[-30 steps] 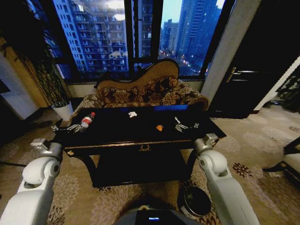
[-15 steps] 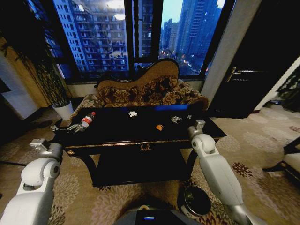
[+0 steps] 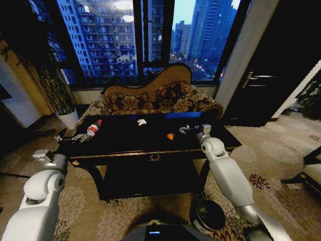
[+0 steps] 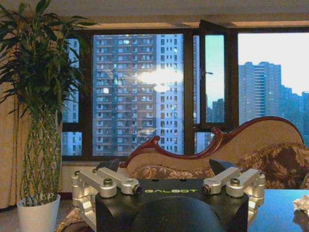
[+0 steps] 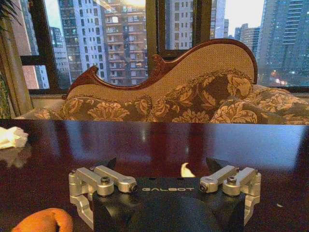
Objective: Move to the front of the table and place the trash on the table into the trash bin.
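Observation:
The black table [image 3: 125, 150] stands right in front of me. On it lie a clear bottle [image 3: 93, 128] with a red cap at the left, a white paper wad [image 3: 142, 121] near the far edge, and an orange wrapper bit [image 3: 171, 136] in the middle. My right gripper [image 3: 184, 129] hovers open just right of the orange wrapper. In the right wrist view the wrapper [image 5: 43, 220] lies off to one side of the open gripper [image 5: 161, 164], and the wad [image 5: 10, 137] lies farther off. My left gripper [image 3: 75, 136] [image 4: 166, 166] is open beside the bottle. The dark trash bin [image 3: 210, 215] sits on the carpet at my lower right.
A patterned curved-back sofa [image 3: 155, 98] stands behind the table under the windows. A white plant pot [image 3: 67, 118] stands at the far left. A dark door [image 3: 261, 85] is at the right. Patterned carpet lies open around the bin.
My right arm has swung inward over the table, bringing its gripper leftward from the right end toward the orange wrapper. The left arm has stayed put.

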Robot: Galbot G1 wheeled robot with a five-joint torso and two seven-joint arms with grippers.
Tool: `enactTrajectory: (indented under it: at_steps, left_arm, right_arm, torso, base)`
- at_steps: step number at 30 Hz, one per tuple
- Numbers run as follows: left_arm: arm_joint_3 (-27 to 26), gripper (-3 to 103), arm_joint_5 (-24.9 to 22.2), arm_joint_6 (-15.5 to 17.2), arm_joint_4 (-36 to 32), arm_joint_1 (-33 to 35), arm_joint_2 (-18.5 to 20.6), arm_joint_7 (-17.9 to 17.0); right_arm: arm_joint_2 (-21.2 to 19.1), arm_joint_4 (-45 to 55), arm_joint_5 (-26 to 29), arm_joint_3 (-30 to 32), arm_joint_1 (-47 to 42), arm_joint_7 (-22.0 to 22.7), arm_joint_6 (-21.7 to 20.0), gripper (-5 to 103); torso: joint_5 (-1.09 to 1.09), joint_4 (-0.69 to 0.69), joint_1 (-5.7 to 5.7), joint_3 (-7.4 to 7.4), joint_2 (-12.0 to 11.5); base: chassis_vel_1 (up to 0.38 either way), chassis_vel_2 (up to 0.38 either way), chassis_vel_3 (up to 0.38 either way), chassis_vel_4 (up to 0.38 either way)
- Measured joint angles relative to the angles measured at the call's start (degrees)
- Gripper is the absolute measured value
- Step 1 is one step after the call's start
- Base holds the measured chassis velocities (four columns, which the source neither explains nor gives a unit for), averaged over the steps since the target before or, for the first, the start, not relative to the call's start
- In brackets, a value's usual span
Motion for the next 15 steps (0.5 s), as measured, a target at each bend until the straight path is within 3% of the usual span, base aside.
enactTrajectory:
  at_steps: [15]
  left_arm:
    - [0.09, 100, -0.15, -0.8, 0.48, -0.03, -0.03, 0.22]
  right_arm:
    - [-2.0, -2.58, -1.1, 1.75, -0.17, 0.0, -0.28, 100]
  torso:
    - [0.0, 0.0, 0.0, 0.0, 0.0]
  base:
    - [0.0, 0.0, 0.0, 0.0]
